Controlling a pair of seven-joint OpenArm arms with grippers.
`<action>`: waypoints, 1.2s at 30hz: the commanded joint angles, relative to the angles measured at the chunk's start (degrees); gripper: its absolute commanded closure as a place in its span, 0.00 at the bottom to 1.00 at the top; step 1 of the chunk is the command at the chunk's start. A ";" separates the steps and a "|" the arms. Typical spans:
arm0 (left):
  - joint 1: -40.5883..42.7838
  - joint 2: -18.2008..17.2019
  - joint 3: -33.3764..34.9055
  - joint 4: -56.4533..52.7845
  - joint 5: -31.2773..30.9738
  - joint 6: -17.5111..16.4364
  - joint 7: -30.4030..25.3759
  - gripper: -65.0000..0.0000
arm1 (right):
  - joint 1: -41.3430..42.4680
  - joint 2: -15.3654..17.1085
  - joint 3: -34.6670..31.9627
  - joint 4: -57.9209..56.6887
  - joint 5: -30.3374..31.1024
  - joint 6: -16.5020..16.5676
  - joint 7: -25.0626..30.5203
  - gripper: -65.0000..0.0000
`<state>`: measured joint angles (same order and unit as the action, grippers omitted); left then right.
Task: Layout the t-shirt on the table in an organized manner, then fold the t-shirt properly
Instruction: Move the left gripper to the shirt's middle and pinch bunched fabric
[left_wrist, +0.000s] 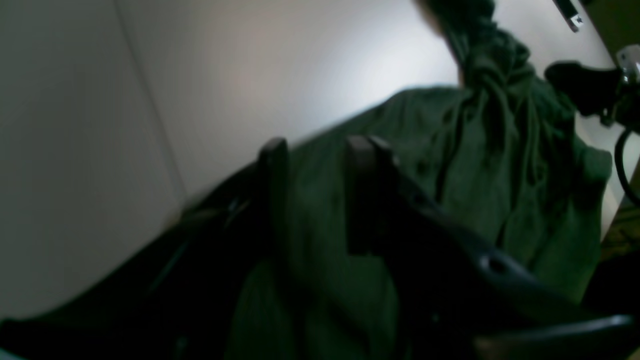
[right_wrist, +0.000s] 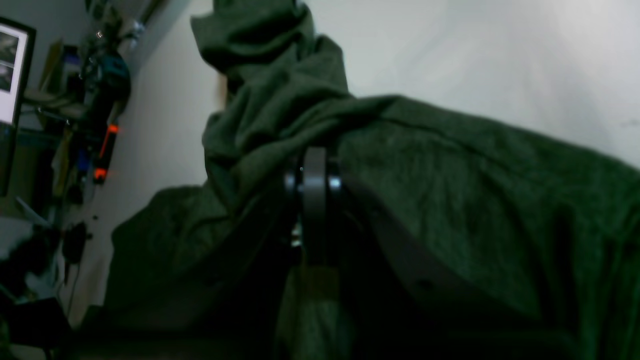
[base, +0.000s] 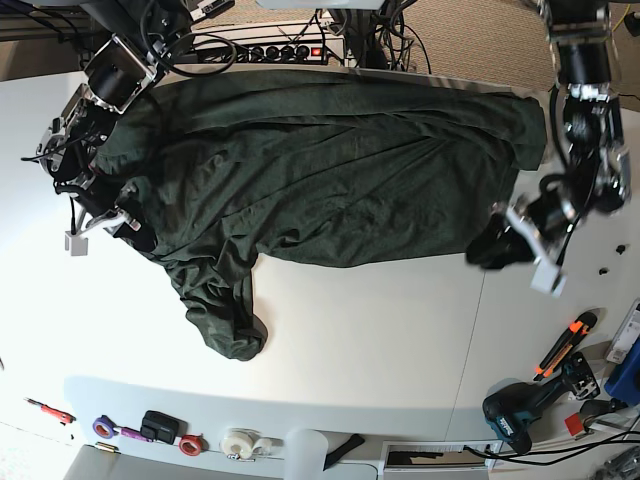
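The right claw (base: 128, 222) at 9 o'clock is pinched shut on the t-shirt (base: 330, 170), the left claw (base: 497, 243) at 3 o'clock is half open over its edge, so it may miss and the shirt bunch up on the worktop (base: 380, 340).

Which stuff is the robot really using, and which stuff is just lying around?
For the job:
- the t-shirt
- the table
- the right gripper, shut on the t-shirt
- the left gripper, at the shirt's edge

Just lying about:
- the drill
- the tape rolls
- the orange-handled tool

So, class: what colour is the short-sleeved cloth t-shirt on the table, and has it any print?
Plain dark green t-shirt, no print; clearest in the base view.
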<state>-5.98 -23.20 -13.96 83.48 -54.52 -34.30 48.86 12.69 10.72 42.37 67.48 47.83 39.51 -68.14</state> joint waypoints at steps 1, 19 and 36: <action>-2.27 -0.13 0.94 0.94 -0.22 0.52 -1.40 0.73 | 0.44 1.55 0.11 1.05 1.18 0.49 0.98 1.00; -16.68 13.64 25.38 -8.28 17.51 11.34 -10.54 0.73 | -11.34 9.81 0.55 1.09 1.64 0.49 -1.66 1.00; -32.15 27.36 26.58 -41.05 19.89 11.41 -20.35 0.72 | -19.12 10.27 5.07 1.16 4.20 0.49 -8.59 1.00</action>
<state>-35.99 3.51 12.69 41.32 -33.82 -22.26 29.89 -5.69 19.97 47.22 68.60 56.93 40.58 -73.69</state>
